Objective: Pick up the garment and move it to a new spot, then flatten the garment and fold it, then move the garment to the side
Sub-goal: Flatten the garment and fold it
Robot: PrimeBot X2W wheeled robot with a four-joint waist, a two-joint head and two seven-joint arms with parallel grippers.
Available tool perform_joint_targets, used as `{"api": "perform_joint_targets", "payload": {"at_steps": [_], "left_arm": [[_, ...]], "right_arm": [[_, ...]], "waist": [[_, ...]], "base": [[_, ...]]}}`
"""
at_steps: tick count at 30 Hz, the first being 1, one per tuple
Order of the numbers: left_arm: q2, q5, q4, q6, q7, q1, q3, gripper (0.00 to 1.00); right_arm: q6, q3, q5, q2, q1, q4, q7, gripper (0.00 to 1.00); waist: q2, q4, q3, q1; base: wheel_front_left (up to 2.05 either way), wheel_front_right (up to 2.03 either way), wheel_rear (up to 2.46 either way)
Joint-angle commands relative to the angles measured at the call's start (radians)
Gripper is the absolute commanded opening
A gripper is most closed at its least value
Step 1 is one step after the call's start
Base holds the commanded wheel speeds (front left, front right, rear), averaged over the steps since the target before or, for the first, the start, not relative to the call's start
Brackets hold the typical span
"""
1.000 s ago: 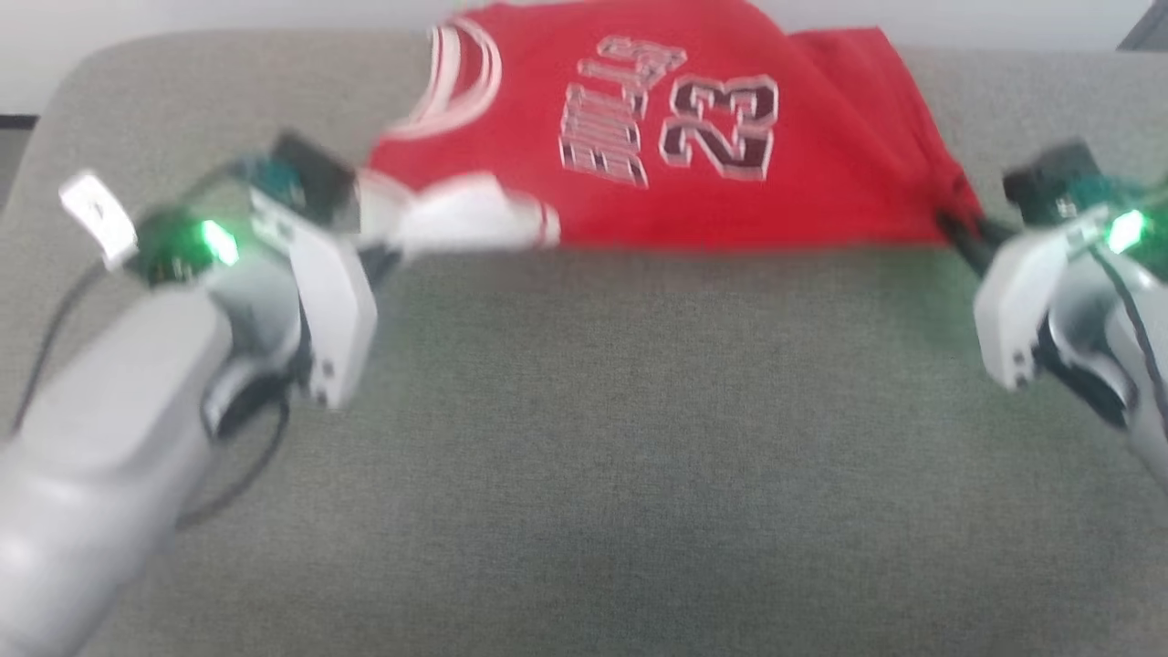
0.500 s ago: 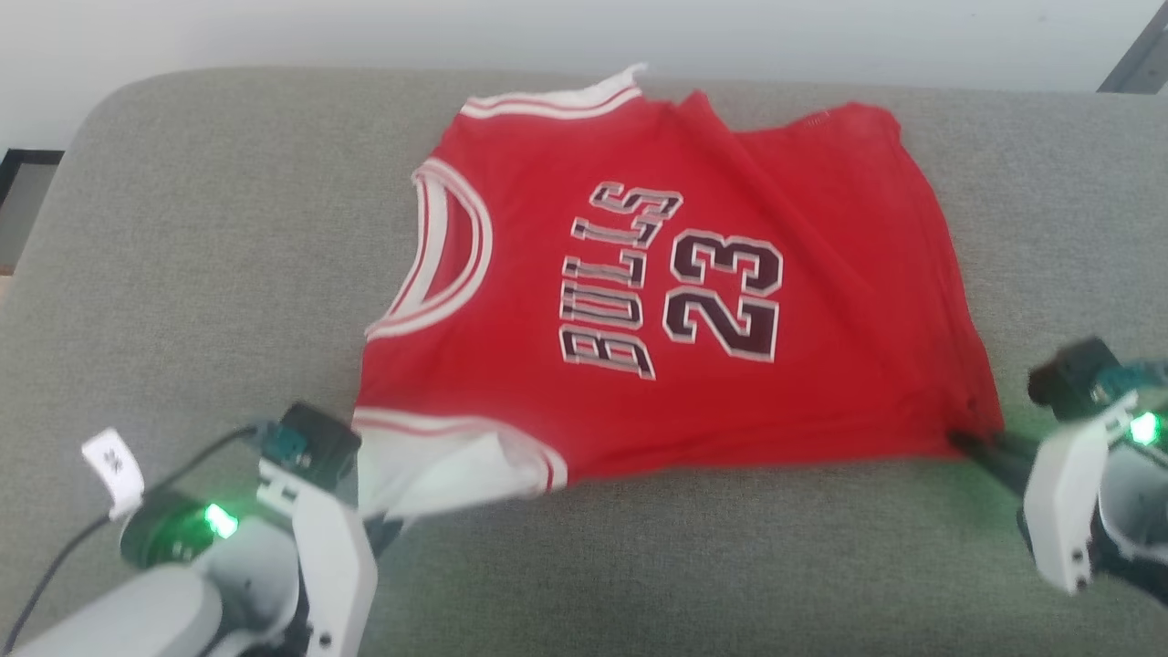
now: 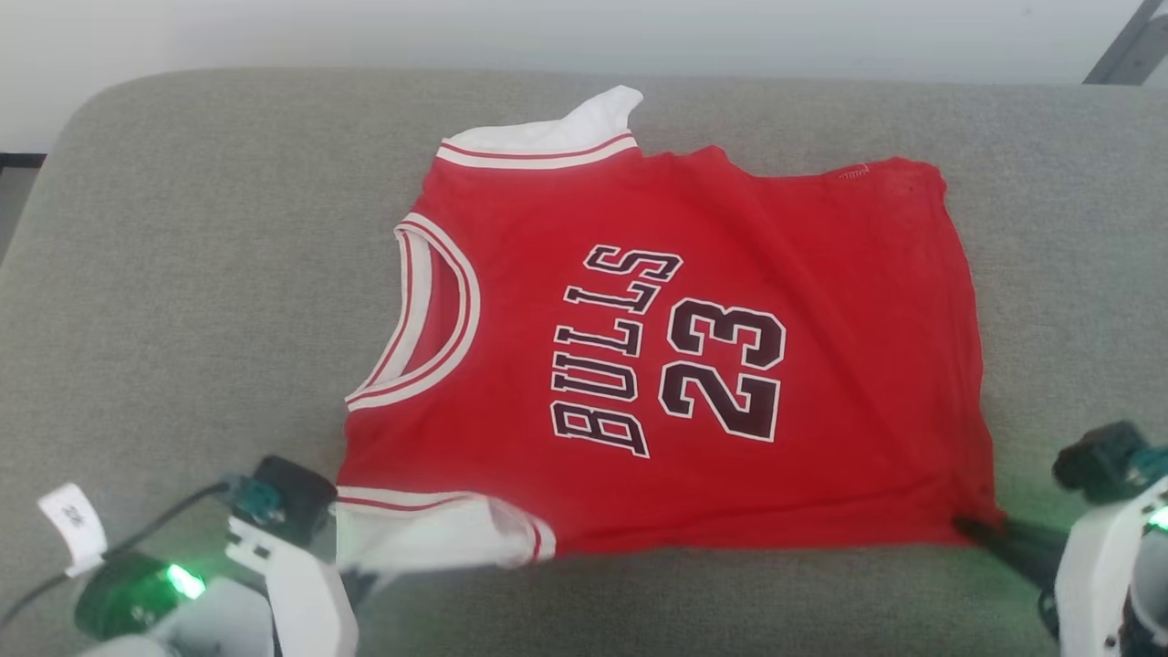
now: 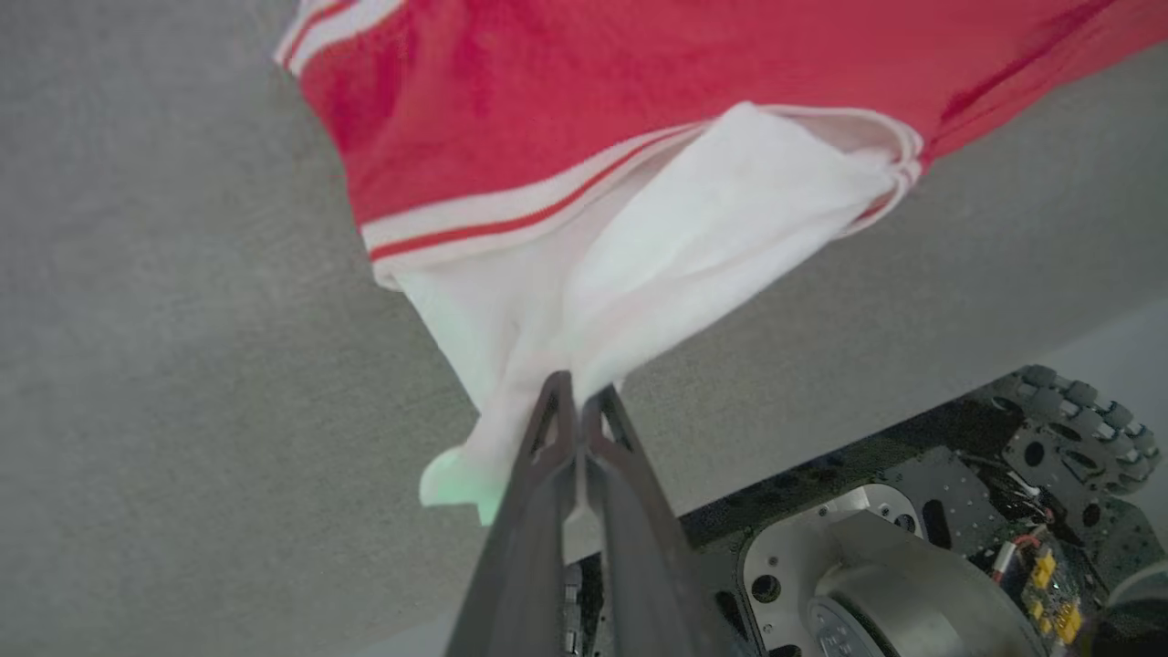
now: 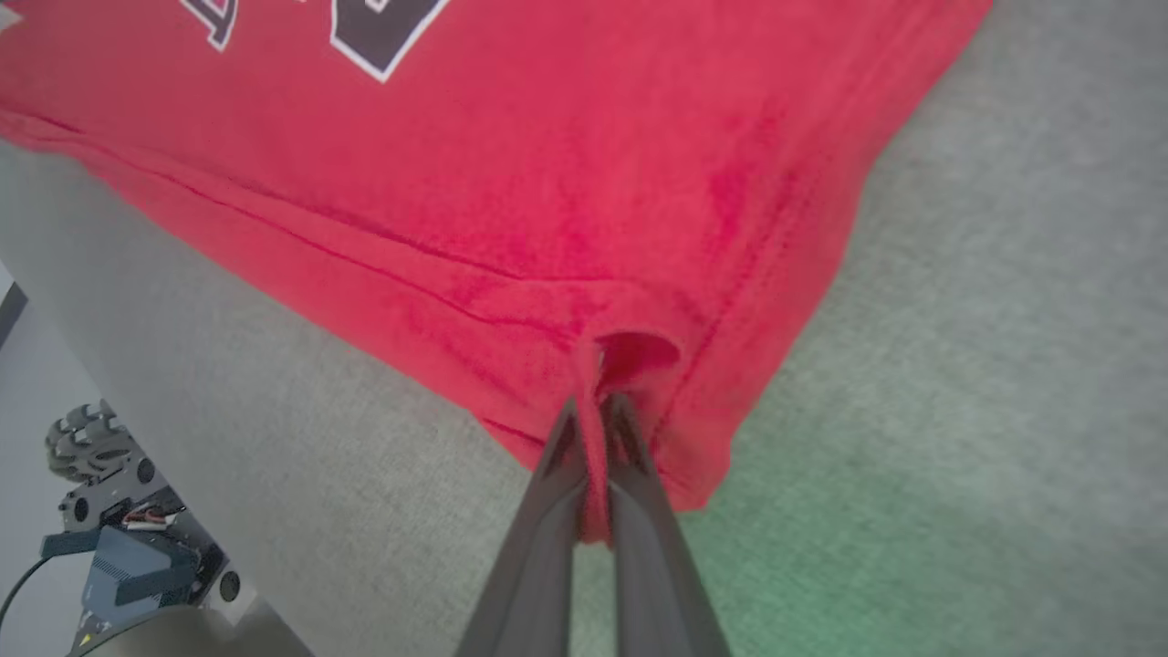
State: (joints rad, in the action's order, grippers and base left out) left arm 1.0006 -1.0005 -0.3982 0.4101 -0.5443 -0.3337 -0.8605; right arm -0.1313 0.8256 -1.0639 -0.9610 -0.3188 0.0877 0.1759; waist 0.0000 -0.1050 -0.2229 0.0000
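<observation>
Left tool (image 4: 577,388), bottom centre of its wrist view, is clamped tight on a white corner panel of the garment (image 3: 821,301). Right tool (image 5: 598,406) is pinched on a red hem corner. The garment lies spread mid-frame on the grey bench (image 3: 182,228) (lettering up). Judgement: relocation done, flattening nearly done; fold and side move are left.

The garment (image 3: 693,365) lay spread mid-cushion (image 3: 182,274), neckline toward the left edge. The left gripper (image 4: 575,394) pinched its near-left corner, and the right gripper (image 5: 598,406) its near-right corner.
</observation>
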Motion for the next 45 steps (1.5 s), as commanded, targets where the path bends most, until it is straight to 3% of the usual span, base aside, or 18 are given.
{"api": "perform_joint_targets", "payload": {"at_steps": [1, 3, 8, 12, 16, 23, 33, 34, 35, 36, 37, 39, 40, 41, 42, 45], "left_arm": [[0.012, 0.016, -0.012, 0.009, 0.008, -0.031, 0.018, 0.0], [0.024, 0.048, -0.018, 0.007, 0.014, -0.07, 0.037, 0.0], [0.024, 0.133, 0.022, -0.066, 0.025, -0.21, 0.066, 0.0], [-0.015, 0.182, 0.118, -0.151, 0.027, -0.333, 0.072, 0.0], [-0.091, 0.199, 0.26, -0.239, 0.041, -0.445, 0.066, 0.0], [-0.226, 0.226, 0.553, -0.374, 0.07, -0.581, 0.027, 0.0], [-0.348, 0.207, 0.837, -0.469, 0.087, -0.639, -0.019, 0.0], [-0.359, 0.199, 0.863, -0.474, 0.087, -0.641, -0.018, 0.02], [-0.368, 0.192, 0.888, -0.477, 0.083, -0.641, -0.018, 0.09], [-0.376, 0.187, 0.908, -0.483, 0.078, -0.643, -0.022, 0.2], [-0.385, 0.179, 0.923, -0.488, 0.079, -0.647, -0.021, 0.35], [-0.394, 0.17, 0.941, -0.494, 0.09, -0.66, -0.016, 0.87], [-0.398, 0.165, 0.948, -0.498, 0.095, -0.665, -0.013, 1.0], [-0.399, 0.16, 0.954, -0.499, 0.092, -0.669, -0.009, 1.0], [-0.399, 0.16, 0.954, -0.501, 0.089, -0.675, -0.01, 1.0], [-0.388, 0.155, 0.94, -0.498, 0.088, -0.679, -0.003, 1.0]], "right_arm": [[0.001, -0.028, 0.022, -0.002, 0.003, -0.006, -0.006, 0.0], [0.001, -0.079, 0.033, 0.019, -0.007, 0.001, -0.005, 0.0], [0.001, -0.201, 0.116, 0.097, -0.066, 0.038, 0.021, 0.0], [0.001, -0.269, 0.202, 0.177, -0.138, 0.085, 0.063, 0.0], [0.001, -0.298, 0.278, 0.257, -0.218, 0.136, 0.102, 0.0], [0.001, -0.28, 0.371, 0.355, -0.333, 0.239, 0.151, 0.0], [0.001, -0.211, 0.373, 0.413, -0.405, 0.338, 0.199, 0.0], [0.001, -0.206, 0.367, 0.416, -0.408, 0.341, 0.204, 0.0], [0.001, -0.201, 0.362, 0.417, -0.413, 0.346, 0.206, 0.0], [0.001, -0.198, 0.359, 0.417, -0.419, 0.349, 0.211, 0.06], [0.001, -0.196, 0.355, 0.414, -0.426, 0.353, 0.214, 0.25], [0.001, -0.193, 0.349, 0.409, -0.432, 0.35, 0.215, 0.46], [0.001, -0.195, 0.348, 0.403, -0.436, 0.345, 0.207, 0.61], [0.001, -0.199, 0.348, 0.397, -0.439, 0.338, 0.2, 0.85], [0.001, -0.203, 0.346, 0.392, -0.44, 0.33, 0.189, 1.0], [0.001, -0.219, 0.346, 0.373, -0.432, 0.307, 0.162, 1.0]], "waist": [[0.0, 0.007, -0.006, 0.0], [0.0, 0.015, -0.014, 0.0], [0.0, 0.039, -0.042, 0.0], [0.0, 0.054, -0.071, 0.0], [0.0, 0.068, -0.104, 0.0], [0.0, 0.08, -0.161, 0.0], [0.0, 0.083, -0.196, 0.0], [0.0, 0.083, -0.196, 0.0], [0.0, 0.083, -0.196, 0.0], [0.0, 0.083, -0.196, 0.0], [0.0, 0.083, -0.193, 0.0], [0.0, 0.082, -0.187, 0.0], [0.0, 0.08, -0.181, 0.0], [0.0, 0.079, -0.176, 0.0], [0.0, 0.078, -0.17, 0.0], [0.0, 0.075, -0.15, 0.0]], "base": [[0.0, 0.0, 0.0], [0.0, 0.0, 0.0], [0.0, 0.0, 0.0], [0.0, 0.0, 0.0], [0.0, 0.0, 0.0], [0.0, 0.0, 0.0], [0.0, 0.0, 0.0], [0.0, 0.0, 0.0], [0.0, 0.0, 0.0], [0.0, 0.0, 0.0], [0.0, 0.0, 0.0], [0.0, 0.0, 0.0], [0.0, 0.0, 0.0], [0.0, 0.0, 0.0], [0.0, 0.0, 0.0], [0.0, 0.0, 0.0]]}}
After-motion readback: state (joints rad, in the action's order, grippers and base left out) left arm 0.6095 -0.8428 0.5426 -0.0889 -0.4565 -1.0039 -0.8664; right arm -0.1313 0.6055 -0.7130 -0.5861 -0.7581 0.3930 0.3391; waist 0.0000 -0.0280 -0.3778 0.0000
